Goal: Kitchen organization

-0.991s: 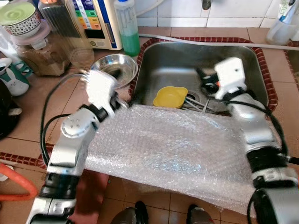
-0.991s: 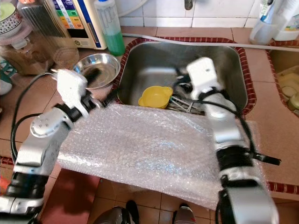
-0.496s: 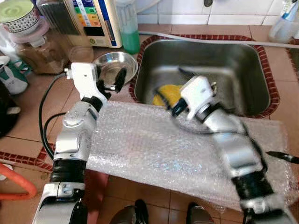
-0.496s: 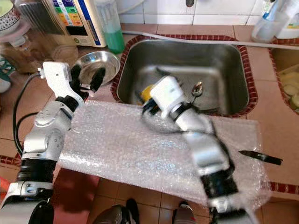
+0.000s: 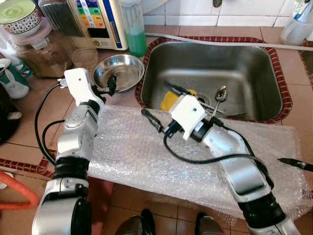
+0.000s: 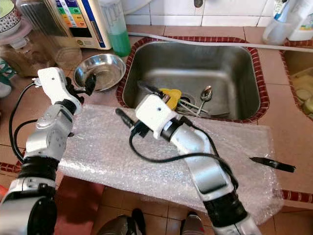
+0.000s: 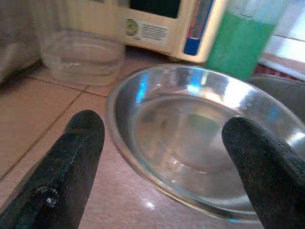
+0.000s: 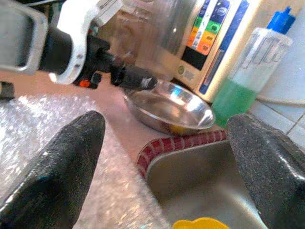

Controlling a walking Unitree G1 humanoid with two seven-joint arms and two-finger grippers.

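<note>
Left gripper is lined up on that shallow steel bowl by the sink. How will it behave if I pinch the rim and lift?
The shallow stainless steel bowl looks thin-walled, so probably light and rigid. Its polished, sloping rim may slip between the open left gripper's fingers; grip firmly. Held by one edge, it will likely tilt. On the smooth tiled counter a nudge should slide it rather than tip it.

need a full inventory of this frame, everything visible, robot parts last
steel bowl: 1, silver, counter left of sink
sink: 1, steel, centre back
yellow cup: 1, in sink by drain
spoon: 1, silver, in sink
bubble wrap: 1 sheet, clear, counter before sink
green liquid bottle: 1, behind bowl
water purifier: 1, cream, back left
knife: 1, black, wrap's right edge
left gripper: jaws open, at bowl
right gripper: jaws open, over sink's front edge
</note>
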